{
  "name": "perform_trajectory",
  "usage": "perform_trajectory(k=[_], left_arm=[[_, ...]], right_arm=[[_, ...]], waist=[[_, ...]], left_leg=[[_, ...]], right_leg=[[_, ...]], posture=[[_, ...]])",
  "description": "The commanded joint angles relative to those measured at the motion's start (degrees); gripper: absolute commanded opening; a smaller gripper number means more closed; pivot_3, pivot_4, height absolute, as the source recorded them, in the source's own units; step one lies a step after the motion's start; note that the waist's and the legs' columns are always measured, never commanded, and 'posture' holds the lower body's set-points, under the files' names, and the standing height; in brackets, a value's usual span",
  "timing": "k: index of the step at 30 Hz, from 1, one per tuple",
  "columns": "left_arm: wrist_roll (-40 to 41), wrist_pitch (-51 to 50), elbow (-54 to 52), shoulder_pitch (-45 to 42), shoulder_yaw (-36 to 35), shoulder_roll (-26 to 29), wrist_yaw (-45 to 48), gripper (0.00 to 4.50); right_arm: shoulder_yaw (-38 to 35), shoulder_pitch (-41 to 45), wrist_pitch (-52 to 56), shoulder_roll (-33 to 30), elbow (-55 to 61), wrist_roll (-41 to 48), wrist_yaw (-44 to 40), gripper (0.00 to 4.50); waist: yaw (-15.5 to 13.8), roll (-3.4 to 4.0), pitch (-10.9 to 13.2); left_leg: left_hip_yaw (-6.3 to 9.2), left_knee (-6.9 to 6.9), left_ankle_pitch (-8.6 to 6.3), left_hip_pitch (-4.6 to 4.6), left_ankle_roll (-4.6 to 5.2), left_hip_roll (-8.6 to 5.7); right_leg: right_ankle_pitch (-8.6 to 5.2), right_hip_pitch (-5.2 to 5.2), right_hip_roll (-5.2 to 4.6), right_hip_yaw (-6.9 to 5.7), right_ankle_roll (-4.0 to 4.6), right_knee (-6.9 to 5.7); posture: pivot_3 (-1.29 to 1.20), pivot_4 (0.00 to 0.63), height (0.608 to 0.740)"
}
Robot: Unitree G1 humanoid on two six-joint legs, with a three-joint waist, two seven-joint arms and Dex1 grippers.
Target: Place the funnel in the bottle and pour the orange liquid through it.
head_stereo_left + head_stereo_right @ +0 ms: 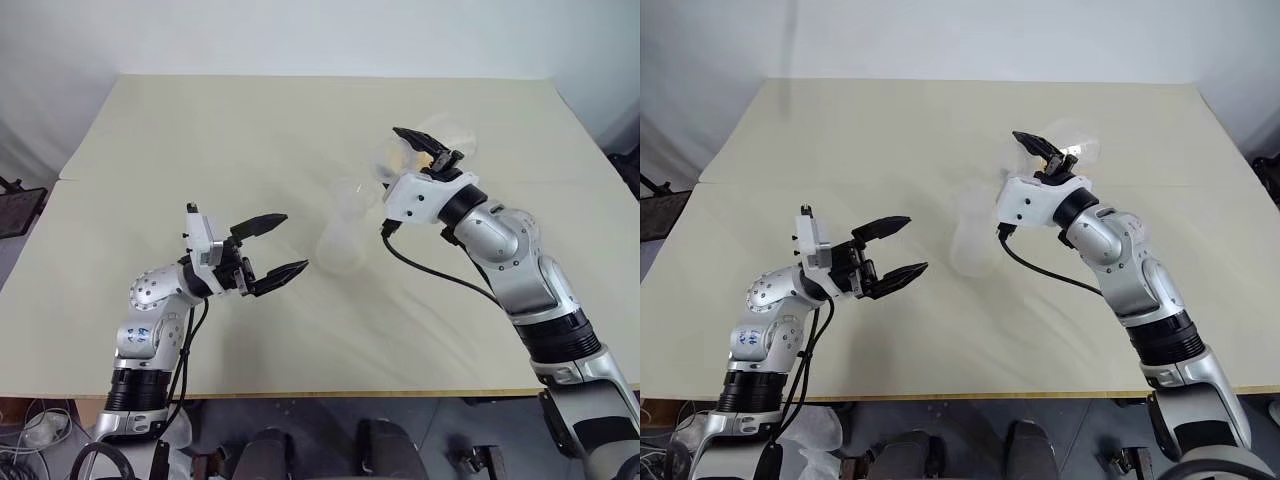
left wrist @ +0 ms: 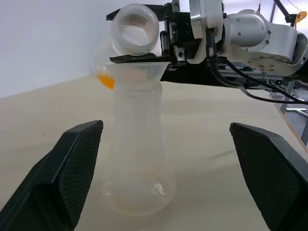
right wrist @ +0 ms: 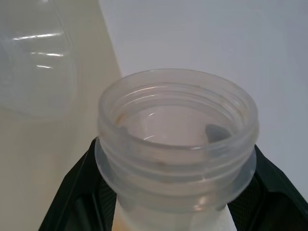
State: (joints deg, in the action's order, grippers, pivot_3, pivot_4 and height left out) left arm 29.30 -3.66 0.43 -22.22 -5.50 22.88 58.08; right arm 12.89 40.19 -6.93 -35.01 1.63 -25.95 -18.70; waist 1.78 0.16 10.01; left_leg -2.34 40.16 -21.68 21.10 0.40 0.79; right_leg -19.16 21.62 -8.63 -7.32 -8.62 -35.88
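The clear bottle [image 2: 139, 159] stands upright on the beige table [image 1: 200, 140], faintly seen in the head view [image 1: 343, 238]. The clear funnel [image 2: 140, 71] sits in its neck. My right gripper [image 1: 418, 150] is shut on the neck of a clear flask [image 2: 134, 31], held tilted just above the funnel with its mouth toward the bottle. A little orange liquid [image 2: 106, 82] pools in the flask's lowered side, away from the mouth. The flask's threaded mouth [image 3: 178, 139] sits between the black fingers. My left gripper [image 1: 295, 242] is open with nothing in it, level with the bottle and apart from it on its left.
The table's front edge [image 1: 300, 395] runs close below both arms. A black cable [image 1: 430, 270] hangs from the right wrist over the tabletop. A dark object [image 1: 15, 205] stands off the table's left side.
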Motion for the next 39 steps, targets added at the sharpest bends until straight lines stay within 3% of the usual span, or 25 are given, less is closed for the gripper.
perform_trajectory(k=[1,39], left_arm=[[0.3,1.0,-2.7,-0.2,0.2,-0.3,-0.5,4.50],[-0.1,2.5,-3.2,0.7,0.7,-2.6,-3.0,4.50]], right_arm=[[-1.2,1.7,-2.6,-0.4,1.1,-2.6,2.1,2.46],[-0.4,6.0,-15.7,-1.6,-6.2,-17.8,8.7,2.46]], waist=[[0.0,0.00,0.0],[0.1,0.00,0.0]], left_leg=[[0.01,0.00,0.00,0.00,0.00,0.00],[0.03,0.00,0.00,0.01,0.00,-0.01]], right_leg=[[0.00,0.00,0.00,0.00,0.00,0.00],[0.00,0.00,-0.01,0.01,0.00,0.00]], posture=[[0.00,0.150,0.740],[0.00,0.150,0.740]])
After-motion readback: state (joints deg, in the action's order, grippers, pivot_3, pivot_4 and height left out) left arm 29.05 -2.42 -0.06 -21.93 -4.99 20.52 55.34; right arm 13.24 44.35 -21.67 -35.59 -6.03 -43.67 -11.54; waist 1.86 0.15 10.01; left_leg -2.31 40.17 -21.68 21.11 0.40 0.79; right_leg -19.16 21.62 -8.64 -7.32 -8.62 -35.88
